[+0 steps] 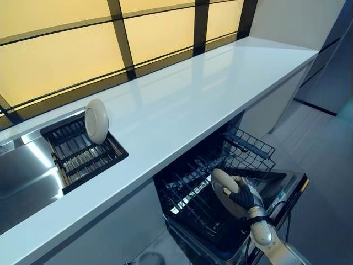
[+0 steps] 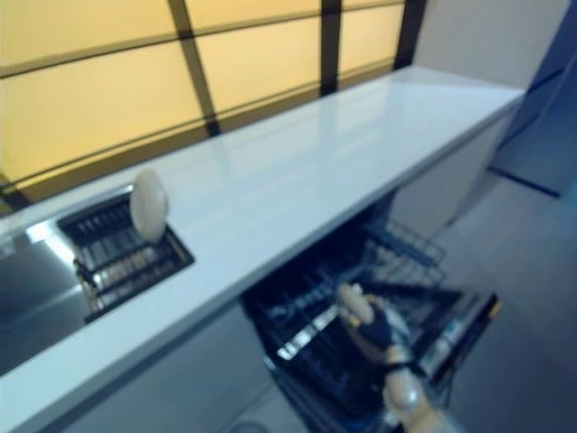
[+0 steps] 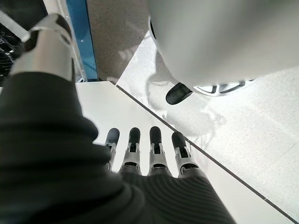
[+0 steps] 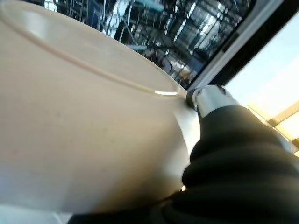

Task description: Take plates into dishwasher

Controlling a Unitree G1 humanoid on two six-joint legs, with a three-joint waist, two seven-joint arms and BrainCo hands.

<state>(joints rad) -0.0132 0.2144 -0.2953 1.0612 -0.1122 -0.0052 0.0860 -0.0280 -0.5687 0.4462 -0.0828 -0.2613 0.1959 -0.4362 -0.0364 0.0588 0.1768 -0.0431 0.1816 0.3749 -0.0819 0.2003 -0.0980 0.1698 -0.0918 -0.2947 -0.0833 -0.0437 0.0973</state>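
Observation:
My right hand (image 1: 243, 197) is shut on a cream plate (image 1: 222, 184), holding it upright over the pulled-out lower rack (image 1: 190, 196) of the open dishwasher. In the right wrist view the plate (image 4: 84, 116) fills most of the picture, with the thumb (image 4: 211, 98) pressed on its rim and the rack wires behind it. A second cream plate (image 1: 96, 121) stands on edge in the black drying rack (image 1: 83, 152) set in the sink. My left hand (image 3: 157, 154) shows only in its own wrist view, hanging over the floor with straight fingers and holding nothing.
A long white countertop (image 1: 193, 99) runs from the sink (image 1: 22, 171) to the far right, above the dishwasher. The dishwasher door (image 1: 289, 185) lies folded down towards me. A window wall backs the counter. A dark cabinet (image 1: 331, 66) stands at the right.

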